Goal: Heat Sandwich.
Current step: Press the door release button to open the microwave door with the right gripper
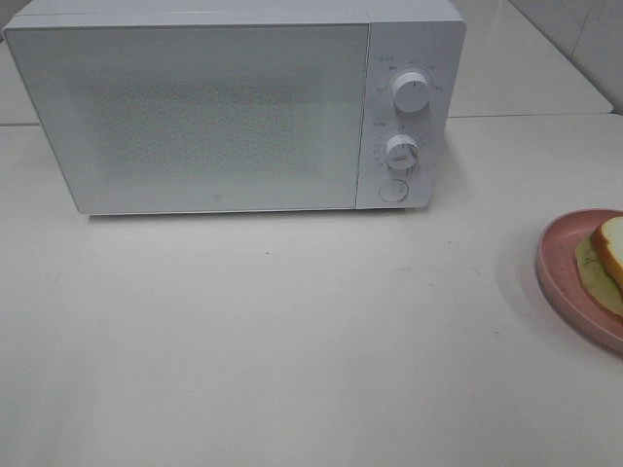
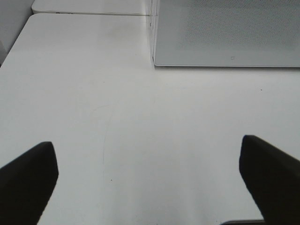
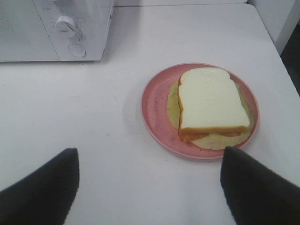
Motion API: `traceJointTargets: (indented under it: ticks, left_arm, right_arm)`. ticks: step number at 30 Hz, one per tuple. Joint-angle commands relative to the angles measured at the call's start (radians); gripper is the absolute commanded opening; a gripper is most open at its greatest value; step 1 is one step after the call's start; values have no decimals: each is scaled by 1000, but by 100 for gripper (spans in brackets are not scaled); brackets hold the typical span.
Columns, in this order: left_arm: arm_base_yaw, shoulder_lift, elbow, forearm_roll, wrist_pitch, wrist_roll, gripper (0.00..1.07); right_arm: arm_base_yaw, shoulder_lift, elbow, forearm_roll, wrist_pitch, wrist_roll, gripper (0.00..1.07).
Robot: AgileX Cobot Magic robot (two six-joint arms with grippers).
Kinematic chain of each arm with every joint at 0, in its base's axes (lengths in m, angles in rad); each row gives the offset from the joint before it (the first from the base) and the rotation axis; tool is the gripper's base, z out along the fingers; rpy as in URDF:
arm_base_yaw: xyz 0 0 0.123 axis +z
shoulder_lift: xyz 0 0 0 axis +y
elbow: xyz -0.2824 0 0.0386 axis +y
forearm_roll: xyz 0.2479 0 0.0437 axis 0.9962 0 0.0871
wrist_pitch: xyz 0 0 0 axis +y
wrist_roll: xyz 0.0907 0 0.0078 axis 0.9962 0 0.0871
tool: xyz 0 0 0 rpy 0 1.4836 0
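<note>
The sandwich, white bread with tan crust over pale green lettuce and a red layer, lies on a round pink plate. In the exterior high view the plate and sandwich sit at the table's right edge, partly cut off. A white microwave stands at the back with its door shut. My right gripper is open and empty, short of the plate. My left gripper is open and empty above bare table, short of the microwave. Neither gripper shows in the exterior high view.
The microwave has two dials and a round button on its right panel, also visible in the right wrist view. A second white table adjoins behind. The table's right edge lies close to the plate.
</note>
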Motion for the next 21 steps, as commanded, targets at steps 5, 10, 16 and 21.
traceJointTargets:
  ticks: [5, 10, 16, 21]
  left_arm:
    - [-6, -25, 2, 2, -6, -3, 103]
    - [-6, -25, 2, 2, -6, -3, 103]
    - [-6, -25, 2, 2, -6, -3, 103]
    - [-6, -25, 2, 2, -6, -3, 103]
  right_arm:
    - [-8, 126, -6, 0, -119, 1, 78]
    - [-8, 215, -6, 2, -216, 1, 78]
    - [-8, 315, -6, 2, -299, 1, 78]
    - [-8, 399, -6, 2, -353, 1, 77]
